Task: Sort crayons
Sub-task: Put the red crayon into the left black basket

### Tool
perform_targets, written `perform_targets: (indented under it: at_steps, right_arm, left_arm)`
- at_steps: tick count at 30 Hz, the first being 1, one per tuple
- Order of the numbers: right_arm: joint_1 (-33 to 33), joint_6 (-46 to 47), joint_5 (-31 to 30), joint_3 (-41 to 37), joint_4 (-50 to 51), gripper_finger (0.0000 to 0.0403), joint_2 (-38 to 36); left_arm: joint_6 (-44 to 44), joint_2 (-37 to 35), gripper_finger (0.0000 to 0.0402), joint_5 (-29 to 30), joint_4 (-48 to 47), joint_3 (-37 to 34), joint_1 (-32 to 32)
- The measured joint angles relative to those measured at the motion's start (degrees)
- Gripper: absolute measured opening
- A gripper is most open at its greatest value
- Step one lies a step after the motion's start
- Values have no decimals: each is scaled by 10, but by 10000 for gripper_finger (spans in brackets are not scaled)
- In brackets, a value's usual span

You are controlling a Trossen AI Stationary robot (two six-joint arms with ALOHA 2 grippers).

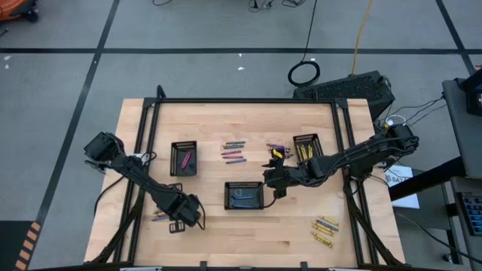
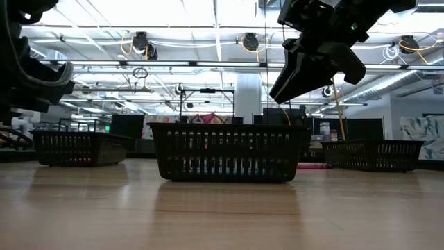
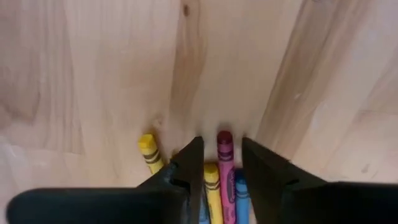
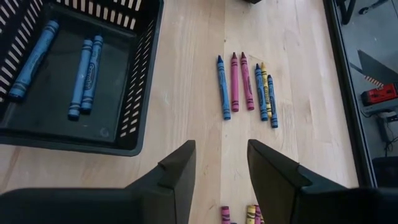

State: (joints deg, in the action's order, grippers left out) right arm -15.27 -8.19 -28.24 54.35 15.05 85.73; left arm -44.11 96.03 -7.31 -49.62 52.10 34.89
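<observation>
Left claw (image 1: pixel 179 218) low at lower left of high view, near worktop (image 1: pixel 248 241) edge, fingers parted astride pink crayon (image 3: pixel 225 163), not clenched. Right claw (image 1: pixel 273 178) centre, released, hovering beside blue-crayon tray (image 1: pixel 244 195). That tray between.

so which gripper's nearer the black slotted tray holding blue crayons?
Right. The right gripper hangs open just past that middle black slotted tray, at its right-hand end. The left gripper is farther off, low over loose crayons near the table's left front.
</observation>
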Motion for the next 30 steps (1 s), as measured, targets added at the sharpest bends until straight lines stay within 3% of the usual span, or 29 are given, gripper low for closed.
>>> perform_targets:
  at_steps: [11, 18, 25, 27, 30]
  right_arm:
    - [-2, 0, 0, 0, 0, 130, 0]
    - [-7, 0, -2, 0, 30, 130, -5]
    - [-25, 10, -3, 0, 66, 130, -56]
    - [-29, 16, -3, 0, 80, 130, -80]
    - [-29, 19, -2, 0, 80, 130, -111]
  left_arm:
    - [14, 0, 9, 2, 7, 0, 0]
    - [26, -1, 5, 14, 22, 1, 0]
    - [27, -16, 2, 18, 20, 43, -2]
    - [31, -36, 2, 42, 1, 68, -4]
    - [47, -85, 2, 130, -30, 99, -5]
